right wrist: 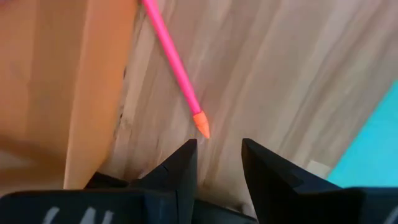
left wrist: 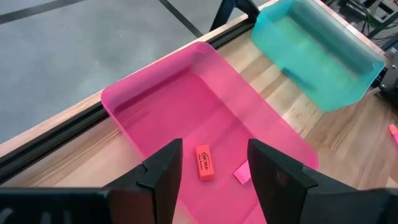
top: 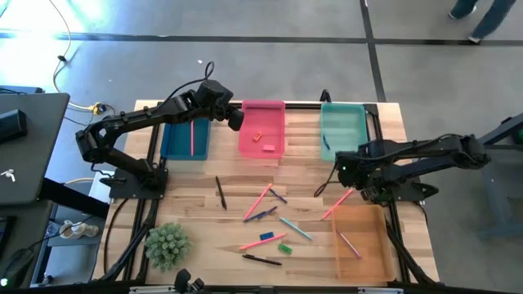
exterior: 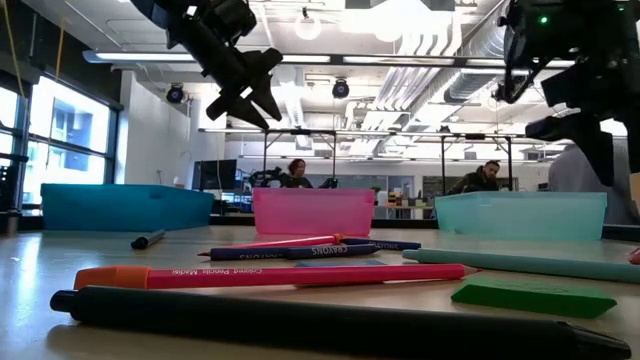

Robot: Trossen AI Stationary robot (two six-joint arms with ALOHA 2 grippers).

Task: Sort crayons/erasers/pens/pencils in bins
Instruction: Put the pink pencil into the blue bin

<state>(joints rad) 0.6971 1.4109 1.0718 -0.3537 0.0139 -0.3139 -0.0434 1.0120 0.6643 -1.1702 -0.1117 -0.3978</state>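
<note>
My left gripper (top: 237, 117) hangs open and empty above the left edge of the pink bin (top: 263, 126). An orange eraser (left wrist: 204, 163) and a pink eraser (left wrist: 242, 172) lie on that bin's floor, below the fingers. My right gripper (top: 350, 175) is open and empty above the table, between the teal bin (top: 343, 131) and the orange bin (top: 359, 241). It stands just short of the orange tip of a pink pencil (right wrist: 177, 68). The other end of this pencil (top: 337, 202) lies on the table left of the orange bin. The blue bin (top: 186, 135) holds a pink stick.
Loose sticks, two black pens (top: 221, 192), a blue eraser (top: 266, 237) and a green eraser (top: 283, 247) lie on the table's middle and near part. A small green plant (top: 167, 243) stands at the near left. The orange bin holds a pink stick (top: 350, 243).
</note>
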